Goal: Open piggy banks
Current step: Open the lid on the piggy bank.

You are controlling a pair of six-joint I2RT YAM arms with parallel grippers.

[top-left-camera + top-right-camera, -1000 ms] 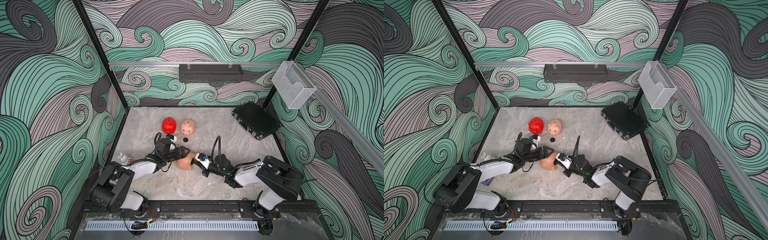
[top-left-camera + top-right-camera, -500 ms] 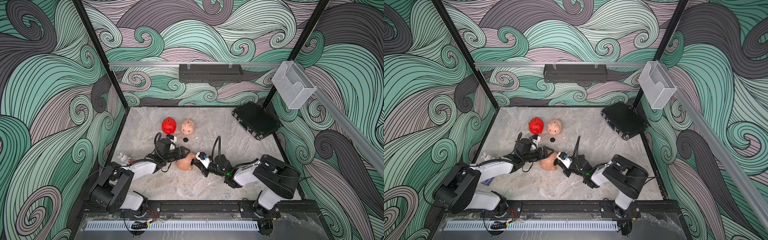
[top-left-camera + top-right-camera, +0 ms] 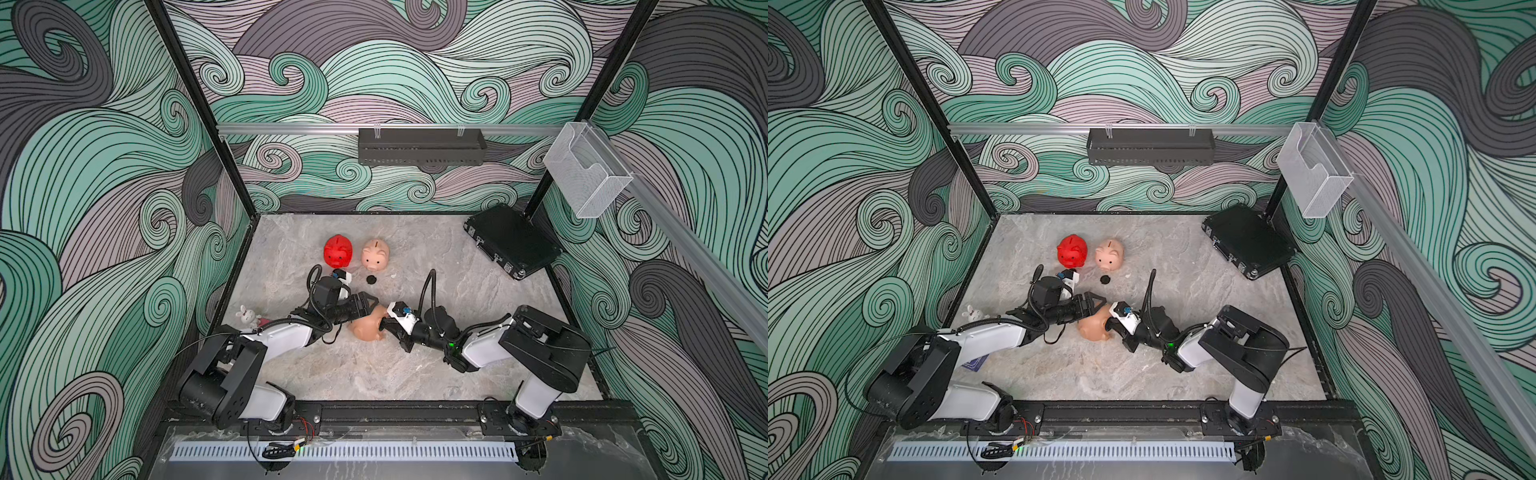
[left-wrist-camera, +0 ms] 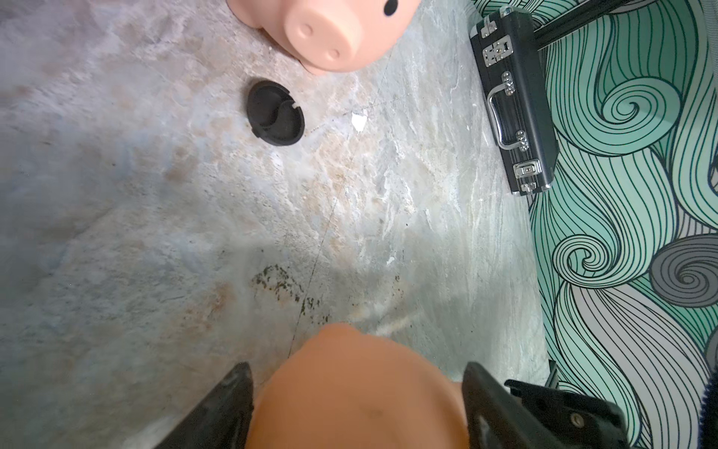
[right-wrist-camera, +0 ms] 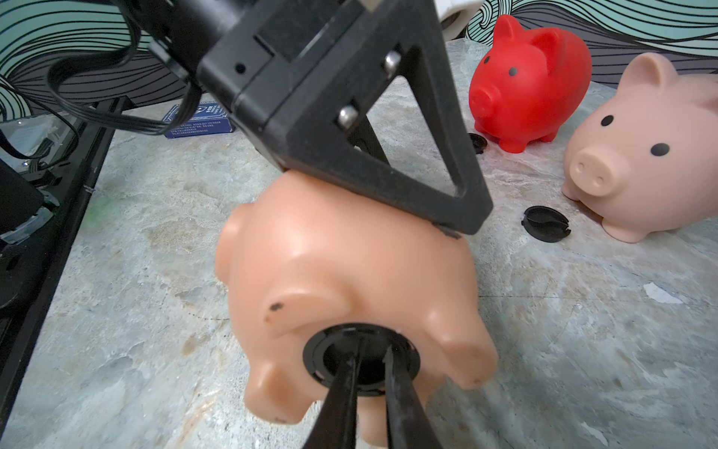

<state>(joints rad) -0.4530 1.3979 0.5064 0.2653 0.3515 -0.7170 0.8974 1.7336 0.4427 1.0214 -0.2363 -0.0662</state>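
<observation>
A peach-pink piggy bank [image 3: 365,329] lies on its side mid-table, belly toward the right arm. My left gripper [image 3: 370,311] is shut on its body, a finger on each flank in the left wrist view [image 4: 357,369]. My right gripper [image 5: 369,352] has both fingertips inside the black plug [image 5: 316,359] in the belly. They stand a narrow gap apart, and I cannot see whether they pinch its ridge. A red piggy bank [image 3: 338,251] and a second peach-pink one [image 3: 375,254] stand upright farther back.
A loose black plug [image 3: 371,280] lies in front of the standing pink pig, and another [image 5: 477,143] lies beside the red one. A flat black case [image 3: 511,241] sits at the back right. A small bunny toy [image 3: 247,316] and a blue card [image 5: 198,124] lie near the left edge.
The right arm has edged slightly toward the held pig. The left arm, the held pig and the two standing pigs have not moved.
</observation>
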